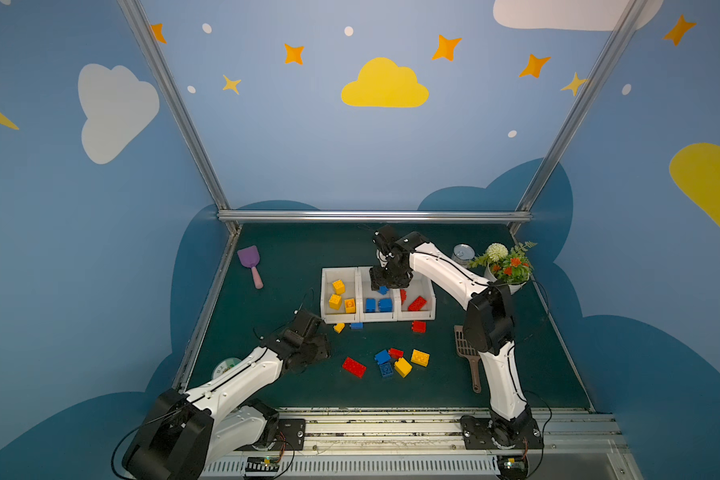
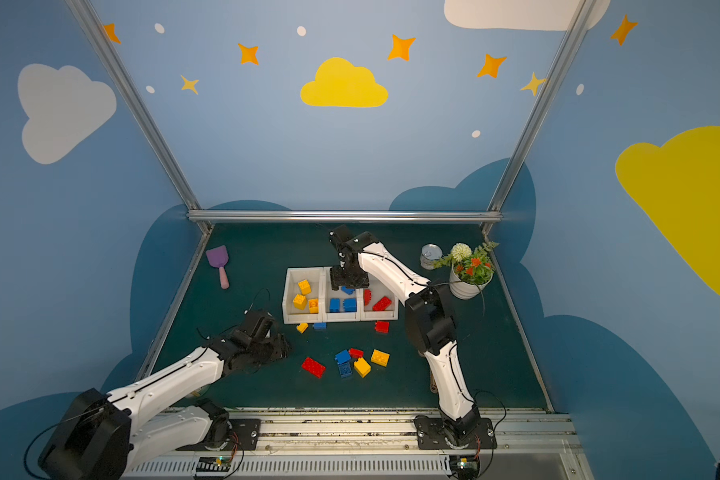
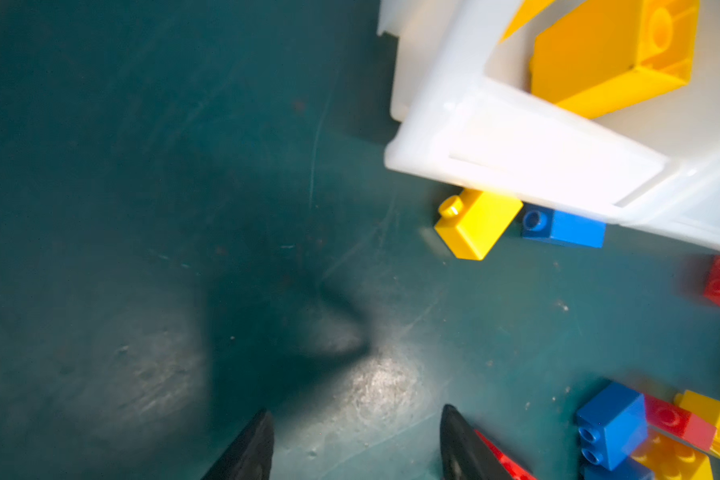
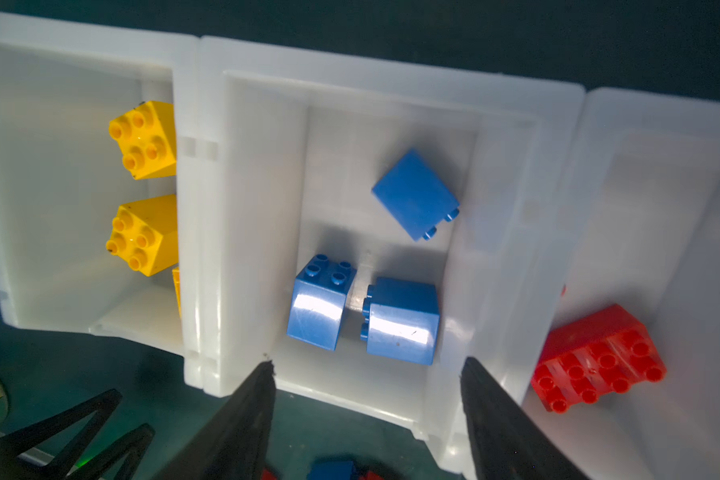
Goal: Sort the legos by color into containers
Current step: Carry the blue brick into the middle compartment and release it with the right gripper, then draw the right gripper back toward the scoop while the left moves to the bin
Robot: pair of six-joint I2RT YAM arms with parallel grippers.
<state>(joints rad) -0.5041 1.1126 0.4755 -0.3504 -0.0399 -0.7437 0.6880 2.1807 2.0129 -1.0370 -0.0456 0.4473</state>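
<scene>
right gripper (image 4: pixel 368 361) hangs over the middle bin (image 4: pixel 391 79), jaws spread with nothing between them. three blue bricks (image 4: pixel 416 193) lie on that bin's floor below it. in both top views the bins (image 1: pixel 377 316) hold yellow on the left, blue in the middle and red on the right.

left gripper (image 3: pixel 355 409) hovers low over the bench (image 3: pixel 142 208), jaws spread too and empty.

the next pick, i judge, turns on the small yellow brick at the foot of the bins' front wall. the red oblong brick (image 1: pixel 353 367) lies flat, studs up, glossy, just beside the left gripper, between it and the loose pile (image 1: pixel 403 367). its long axis runs slantwise to the bins' front wall, one short end toward that gripper. the left arm is much nearer. the right gripper is well apart from the brick, back over the bins.

the small yellow brick (image 3: pixel 476 224) and a small blue one (image 3: pixel 566 228) lie at the foot of the front wall, also nearer the left arm.
</scene>
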